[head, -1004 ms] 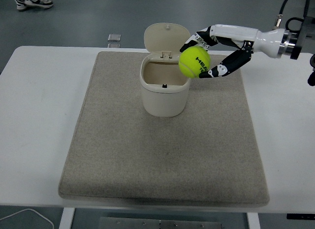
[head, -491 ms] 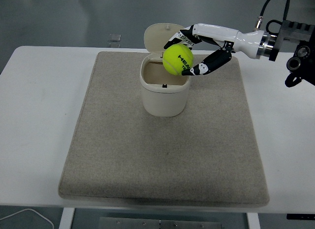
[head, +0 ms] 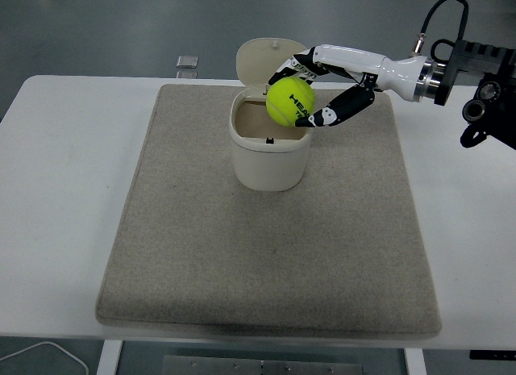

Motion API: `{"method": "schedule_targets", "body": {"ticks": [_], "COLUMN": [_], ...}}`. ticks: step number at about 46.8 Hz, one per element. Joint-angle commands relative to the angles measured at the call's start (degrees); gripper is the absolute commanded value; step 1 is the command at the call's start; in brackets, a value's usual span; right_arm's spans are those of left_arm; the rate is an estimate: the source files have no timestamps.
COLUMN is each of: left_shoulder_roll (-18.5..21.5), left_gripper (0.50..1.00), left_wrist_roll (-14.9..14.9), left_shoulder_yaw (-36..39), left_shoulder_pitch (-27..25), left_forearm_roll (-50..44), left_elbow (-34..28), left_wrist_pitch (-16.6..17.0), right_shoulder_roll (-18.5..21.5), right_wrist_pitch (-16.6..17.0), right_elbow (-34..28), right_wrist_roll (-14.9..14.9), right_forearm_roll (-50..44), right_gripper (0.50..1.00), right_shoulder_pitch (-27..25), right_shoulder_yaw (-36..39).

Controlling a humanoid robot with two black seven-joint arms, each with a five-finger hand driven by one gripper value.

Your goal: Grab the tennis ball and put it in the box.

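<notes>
Here, the robot's black-and-white right hand [head: 310, 89] grips a bright yellow-green felt tennis ball [head: 291, 102] over the right rim of an open cream plastic box with raised lid [head: 269, 149], near the far edge of a beige fabric mat [head: 266, 254] on the white table [head: 56, 189]; next, probably, centre and release.

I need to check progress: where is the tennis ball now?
The tennis ball is held in the right robot hand, over the open box's right rim.
</notes>
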Motion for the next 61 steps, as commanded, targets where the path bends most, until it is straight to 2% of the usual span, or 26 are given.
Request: {"method": "schedule_targets", "body": {"ticks": [1,4,8,26,36,54,58,61], "left_shoulder_roll": [0.0,0.0,0.0,0.0,0.0,0.0,0.0,0.0], "left_gripper": [0.996,0.996,0.996,0.996,0.996,0.996,0.996,0.996], "left_wrist_roll": [0.0,0.0,0.0,0.0,0.0,0.0,0.0,0.0], "left_shoulder_yaw": [0.0,0.0,0.0,0.0,0.0,0.0,0.0,0.0], "left_shoulder_pitch": [0.0,0.0,0.0,0.0,0.0,0.0,0.0,0.0], "left_forearm_roll": [0.0,0.0,0.0,0.0,0.0,0.0,0.0,0.0], "left_elbow": [0.0,0.0,0.0,0.0,0.0,0.0,0.0,0.0], "left_wrist_pitch": [0.0,0.0,0.0,0.0,0.0,0.0,0.0,0.0], "right_shoulder_roll": [0.4,0.4,0.4,0.4,0.3,-0.2,-0.9,-1.8], "right_wrist_pitch": [0.0,0.0,0.0,0.0,0.0,0.2,1.3,3.5], "right_elbow": [0.0,0.0,0.0,0.0,0.0,0.0,0.2,0.4], "right_wrist_roll": [0.0,0.0,0.0,0.0,0.0,0.1,0.3,0.4], "right_forearm_roll": [0.0,0.0,0.0,0.0,0.0,0.0,0.4,1.7], "right_gripper": [0.607,0.621,0.674,0.819,0.852,0.860,0.858,0.858], "right_shoulder_pitch": [0.0,0.0,0.0,-0.4,-0.5,-0.5,-0.5,-0.3], "right_shoulder_yaw": [0.1,0.1,0.1,0.1,0.0,0.0,0.1,0.1]}}
